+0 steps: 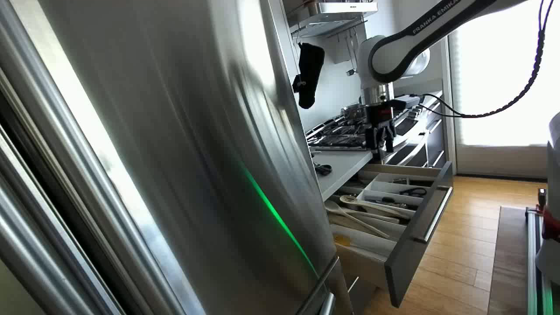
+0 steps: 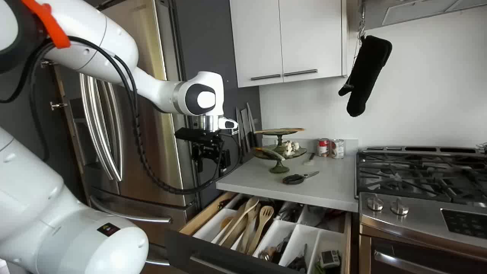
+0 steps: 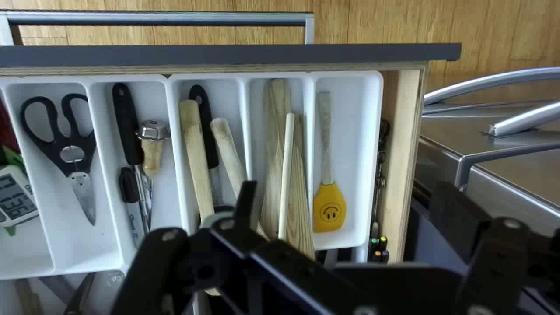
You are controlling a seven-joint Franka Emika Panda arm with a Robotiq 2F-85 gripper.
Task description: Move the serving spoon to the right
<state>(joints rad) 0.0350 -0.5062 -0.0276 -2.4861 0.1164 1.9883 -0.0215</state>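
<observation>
Several wooden spoons and flat utensils lie in the white tray of the open drawer. A wooden spoon (image 2: 251,204) and a slotted wooden one (image 2: 266,213) show their heads; both also show in an exterior view, as spoon (image 1: 333,207) and slotted spoon (image 1: 348,200). I cannot tell which is the serving spoon. In the wrist view a round pale handle (image 3: 286,175) lies over flat wooden utensils; their far ends are hidden by my gripper (image 3: 350,205). The gripper's fingers are wide apart and empty, above the drawer. It also shows in both exterior views (image 1: 381,146) (image 2: 214,160).
A yellow spatula (image 3: 330,210) lies in the tray compartment beside the wooden utensils. Scissors (image 3: 70,153) and a timer (image 3: 17,197) lie in compartments at the wrist view's left. The steel fridge (image 2: 156,160) stands beside the drawer (image 2: 228,253). The countertop (image 2: 323,182) overhangs the drawer's back.
</observation>
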